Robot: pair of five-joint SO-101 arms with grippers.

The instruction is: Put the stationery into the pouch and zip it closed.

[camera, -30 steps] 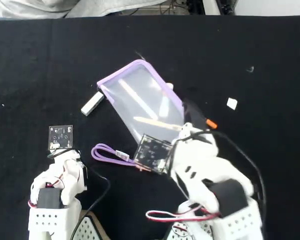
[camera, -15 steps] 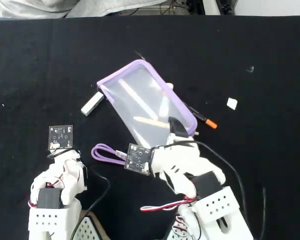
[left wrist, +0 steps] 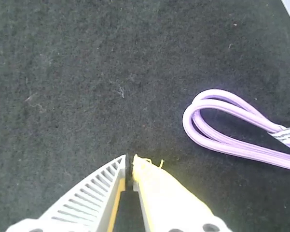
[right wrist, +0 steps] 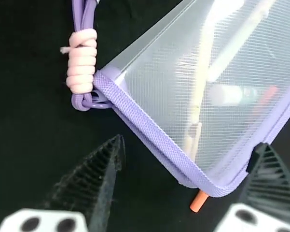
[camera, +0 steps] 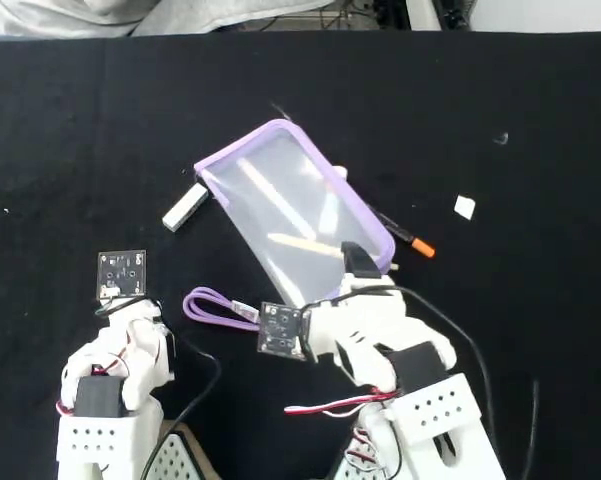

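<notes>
**Desk:** Where's the pouch?

**Me:** The pouch [camera: 290, 215] lies flat mid-tabletop [camera: 80, 120]. It is clear mesh with purple edging, and it sits at a slant. I can see pale sticks through the wall, and the right wrist view shows a white tube in there too. I cannot tell whether the zip is open or closed.

**Desk:** Right jaws?

**Me:** They are spread wide and low over the pouch's near corner, one tip on each side of it. They have hold of nothing. In that view the purple binding runs between the tips.

**Desk:** Left jaws?

**Me:** They are closed tip to tip with nothing between them, above bare black cloth. My left arm sits at the near left, well apart from the pouch.

**Desk:** Loose items?

**Me:** A black pen with an orange tip [camera: 412, 241] lies just beside the pouch's right edge, outside it. A white bar [camera: 185, 206] lies just beside the far left corner, also outside. A small white scrap [camera: 465, 207] is well off to the right.

**Desk:** The strap?

**Me:** The purple strap [left wrist: 231, 137] is looped on the cloth between my two arms. It leads to the pouch's near corner, where a pink knot [right wrist: 82, 53] sits on it.
</notes>
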